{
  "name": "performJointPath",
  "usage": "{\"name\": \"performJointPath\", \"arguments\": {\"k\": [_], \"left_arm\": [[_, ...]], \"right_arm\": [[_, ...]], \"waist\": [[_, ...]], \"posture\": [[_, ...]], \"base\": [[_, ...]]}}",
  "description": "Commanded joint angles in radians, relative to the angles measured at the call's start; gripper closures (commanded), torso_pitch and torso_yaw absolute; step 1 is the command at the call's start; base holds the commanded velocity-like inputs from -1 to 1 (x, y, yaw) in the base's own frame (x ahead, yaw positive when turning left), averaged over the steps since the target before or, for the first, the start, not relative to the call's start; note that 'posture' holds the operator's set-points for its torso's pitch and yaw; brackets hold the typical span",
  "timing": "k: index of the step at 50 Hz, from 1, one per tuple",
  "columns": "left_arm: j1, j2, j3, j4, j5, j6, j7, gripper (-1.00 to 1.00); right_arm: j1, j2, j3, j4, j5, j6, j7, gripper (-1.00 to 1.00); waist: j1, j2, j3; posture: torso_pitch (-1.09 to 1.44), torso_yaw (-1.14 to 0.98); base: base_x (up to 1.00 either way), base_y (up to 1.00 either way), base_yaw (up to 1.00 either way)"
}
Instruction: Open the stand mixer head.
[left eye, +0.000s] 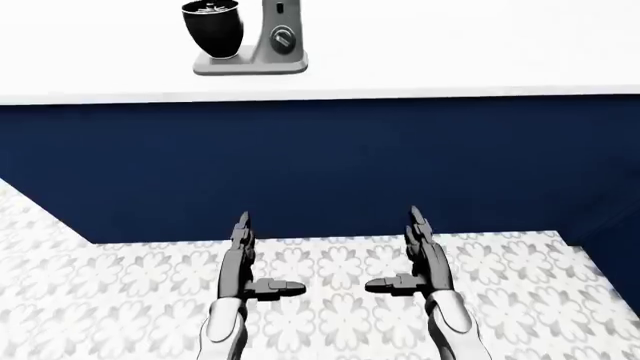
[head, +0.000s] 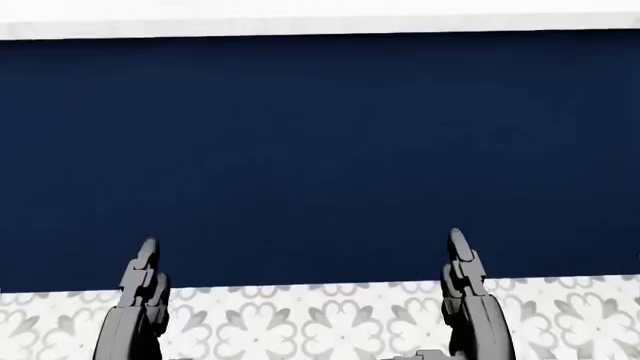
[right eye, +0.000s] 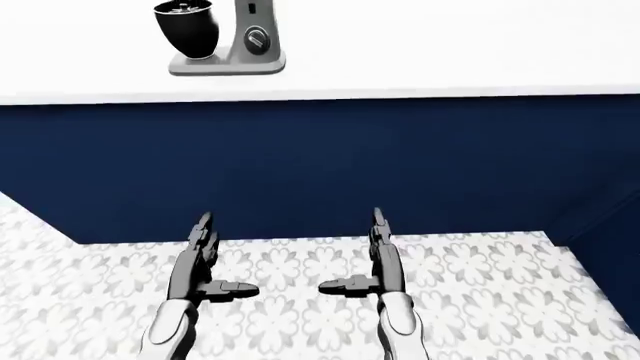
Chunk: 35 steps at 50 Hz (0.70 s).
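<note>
A grey stand mixer with a black bowl stands on the white counter at the top left of the left-eye view; its head is cut off by the top edge. My left hand and right hand hang low over the patterned floor, far below the counter, fingers straight and thumbs pointing inward. Both are open and hold nothing. In the head view only the fingertips of my left hand and right hand show against the blue cabinet.
A dark blue cabinet front runs under the counter across all views. The floor has white and grey flower tiles. At the right edge another blue cabinet face juts toward me.
</note>
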Motion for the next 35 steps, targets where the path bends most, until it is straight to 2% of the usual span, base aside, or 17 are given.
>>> {"name": "performJointPath", "arguments": {"k": [1,3,4,5,7,8,9,10,14,19,23,27,35], "left_arm": [[-0.03,0.004,0.003,-0.082,-0.005,-0.059,-0.001,-1.0],[-0.028,0.003,0.002,-0.082,-0.004,-0.06,-0.001,-1.0],[-0.028,0.003,0.002,-0.083,-0.003,-0.059,-0.002,-1.0],[-0.028,0.004,0.002,-0.084,-0.003,-0.059,-0.002,-1.0],[-0.026,0.003,0.001,-0.083,-0.001,-0.06,-0.002,-1.0],[-0.026,0.003,0.001,-0.085,-0.002,-0.059,-0.002,-1.0],[-0.021,-0.013,0.002,-0.208,-0.054,-0.122,-0.016,-1.0],[-0.018,-0.012,-0.002,-0.221,-0.059,-0.126,-0.018,-1.0],[-0.016,-0.009,-0.005,-0.226,-0.067,-0.134,-0.018,-1.0],[-0.016,-0.009,-0.006,-0.237,-0.075,-0.135,-0.017,-1.0],[-0.021,-0.008,0.001,-0.298,-0.097,-0.128,-0.014,-1.0],[-0.023,-0.003,-0.001,-0.46,-0.113,-0.073,-0.009,-1.0],[-0.083,0.021,0.053,-0.663,-0.183,0.049,0.006,-1.0]], "right_arm": [[-0.04,-0.003,-0.011,-0.077,0.013,-0.057,-0.007,-1.0],[-0.039,-0.005,-0.009,-0.077,0.012,-0.058,-0.005,-1.0],[-0.038,-0.005,-0.008,-0.079,0.013,-0.056,-0.002,-1.0],[-0.039,-0.005,-0.007,-0.081,0.014,-0.055,-0.002,-1.0],[-0.038,-0.004,-0.008,-0.085,0.017,-0.055,-0.002,-1.0],[-0.038,-0.004,-0.008,-0.087,0.019,-0.054,-0.002,-1.0],[-0.047,0.013,-0.028,-0.175,0.109,-0.08,0.018,-1.0],[-0.044,0.011,-0.024,-0.188,0.121,-0.079,0.017,-1.0],[-0.04,0.005,-0.015,-0.196,0.131,-0.085,0.019,-1.0],[-0.036,0.004,-0.01,-0.211,0.137,-0.082,0.022,-1.0],[-0.018,0.007,0.0,-0.31,0.17,-0.075,0.044,-1.0],[-0.008,0.01,0.009,-0.472,0.205,-0.002,0.037,-1.0],[-0.04,0.001,0.002,-0.725,0.288,0.147,0.013,-1.0]], "waist": [[-0.002,-0.008,-0.001],[0.008,-0.001,-0.062],[0.008,-0.001,-0.052],[0.007,-0.006,-0.017],[0.008,-0.007,-0.069],[0.008,-0.007,-0.075],[0.008,-0.007,-0.074],[0.008,-0.006,-0.079],[0.009,-0.006,-0.078],[0.008,-0.005,-0.09],[0.008,-0.004,-0.095],[0.008,-0.004,-0.09],[0.008,-0.003,-0.088]], "posture": [[0.0,0.0],[0.0,0.0],[0.0,0.0],[0.0,0.0],[0.0,0.0],[0.0,0.0],[0.0,0.0],[0.0,0.0],[0.0,0.0],[0.0,0.0],[0.0,0.0],[0.0,0.0],[0.0,0.0]], "base": [[0.0,0.0,0.0],[0.0,0.0,0.0],[0.0,0.0,0.0],[0.0,0.0,0.0],[0.0,0.0,0.0],[0.0,0.0,0.0],[0.0,0.0,0.0],[0.0,0.0,0.0],[0.0,0.0,0.0],[0.0,0.0,0.0],[0.0,0.0,0.0],[0.0,0.0,0.0],[0.0,0.0,0.0]]}}
